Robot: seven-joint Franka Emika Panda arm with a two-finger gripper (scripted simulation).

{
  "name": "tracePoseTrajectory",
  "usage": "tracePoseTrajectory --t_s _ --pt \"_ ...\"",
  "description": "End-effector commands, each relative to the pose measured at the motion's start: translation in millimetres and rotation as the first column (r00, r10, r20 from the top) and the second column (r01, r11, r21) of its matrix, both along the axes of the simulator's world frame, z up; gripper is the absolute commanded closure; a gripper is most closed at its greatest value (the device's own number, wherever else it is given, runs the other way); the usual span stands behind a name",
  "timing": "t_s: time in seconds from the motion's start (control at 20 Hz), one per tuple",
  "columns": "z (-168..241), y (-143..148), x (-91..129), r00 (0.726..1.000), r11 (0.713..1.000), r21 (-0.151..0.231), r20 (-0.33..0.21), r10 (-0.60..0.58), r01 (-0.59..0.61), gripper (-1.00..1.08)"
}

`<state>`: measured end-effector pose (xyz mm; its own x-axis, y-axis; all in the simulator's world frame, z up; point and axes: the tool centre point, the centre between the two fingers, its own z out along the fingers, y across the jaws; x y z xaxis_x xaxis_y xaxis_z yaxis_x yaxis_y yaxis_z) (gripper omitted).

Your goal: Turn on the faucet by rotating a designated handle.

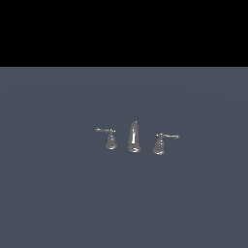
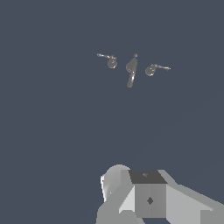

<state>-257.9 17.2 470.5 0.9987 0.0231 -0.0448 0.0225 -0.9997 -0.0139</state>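
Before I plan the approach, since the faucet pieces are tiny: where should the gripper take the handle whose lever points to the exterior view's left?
Probably the thin lever, near its free tip, coming from above with the fingers either side. It juts sideways from the bell base, which is rounded and tapered. The spout stands apart.

Plain slate-blue floor (image 1: 58, 193), matte, evenly lit; flat black backdrop (image 1: 124, 31) above a straight horizon.

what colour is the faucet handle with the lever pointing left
Shiny chrome silver; the handle shows best in the exterior view.
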Motion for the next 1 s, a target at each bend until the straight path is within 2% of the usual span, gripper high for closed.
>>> tracePoseTrajectory --t_s 0.0,0.45,0.95 --pt "0 0 0 1.000 1.000 0.000 0.000 0.000 0.000 1.08" --pt "-10 8 4 0.999 0.999 -0.001 0.000 -0.046 0.046 1.08" --pt "-46 34 19 0.979 0.979 -0.005 0.002 -0.204 0.204 1.08"
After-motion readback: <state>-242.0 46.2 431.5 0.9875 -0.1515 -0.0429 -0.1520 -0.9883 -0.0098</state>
